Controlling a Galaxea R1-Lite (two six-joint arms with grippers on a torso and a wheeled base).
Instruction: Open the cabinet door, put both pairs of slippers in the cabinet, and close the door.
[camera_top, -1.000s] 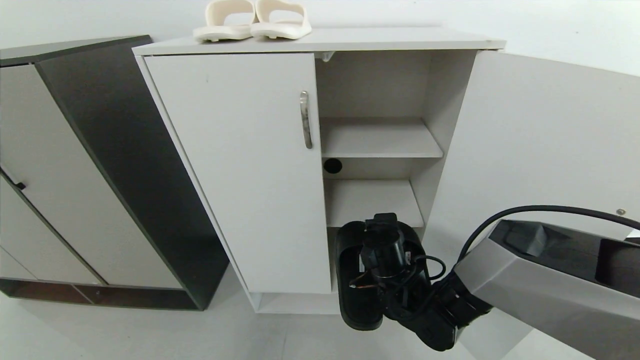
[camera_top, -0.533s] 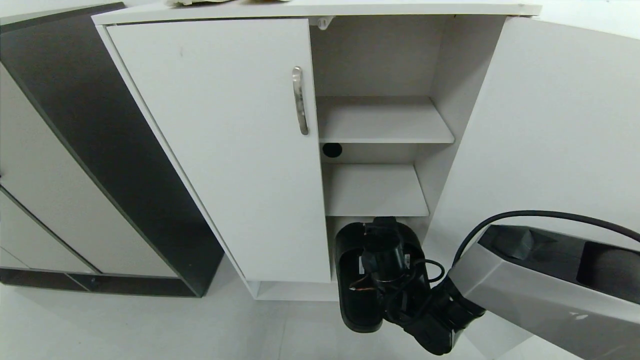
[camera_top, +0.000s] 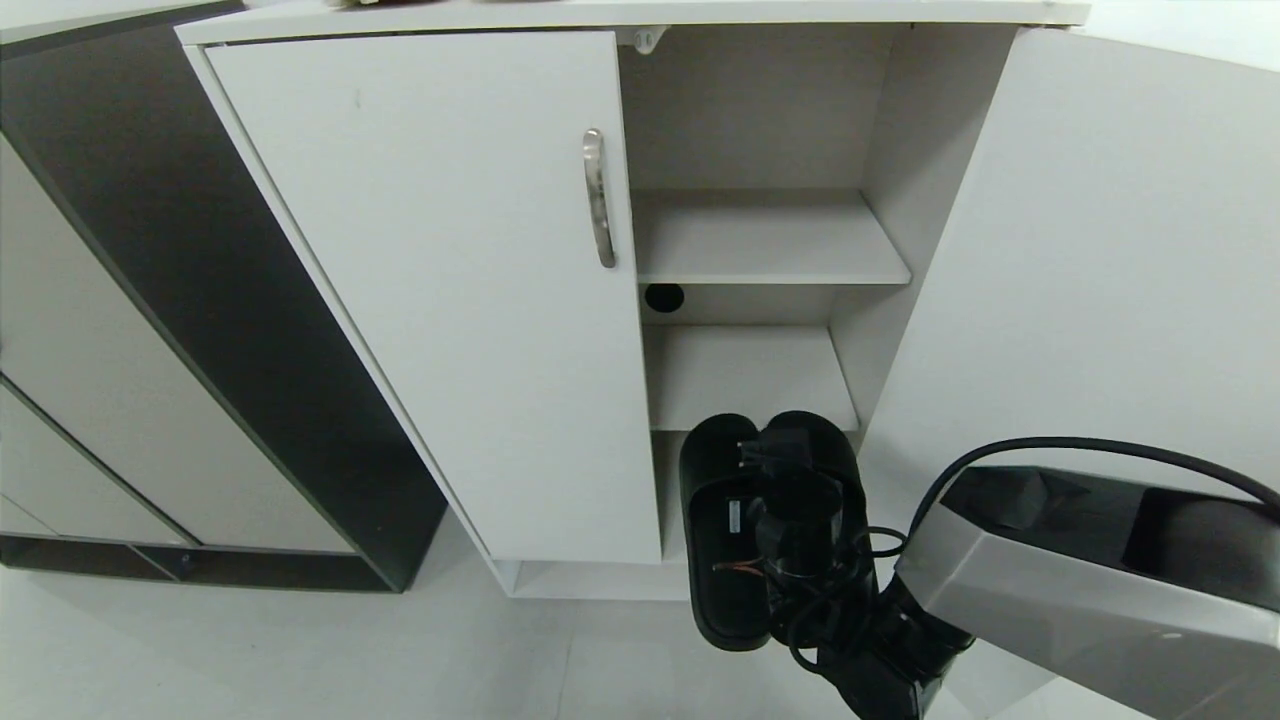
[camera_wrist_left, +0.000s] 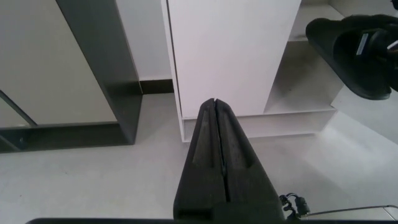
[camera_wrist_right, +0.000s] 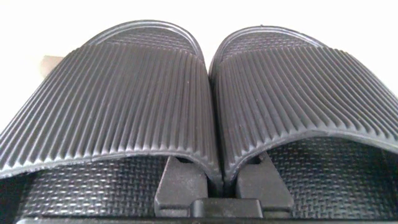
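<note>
The black slippers (camera_top: 730, 540) are held side by side by the right gripper (camera_wrist_right: 221, 186), which is pinched tight on their inner edges. They are kept just in front of the cabinet (camera_top: 890, 130), at its open bottom space. The left gripper (camera_wrist_left: 215, 124) is squeezed closed.

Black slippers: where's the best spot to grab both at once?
By the touching inner edges of the black slippers, coming from the heel end: one finger under each strap pinches both together, as the right pincer does here.
</note>
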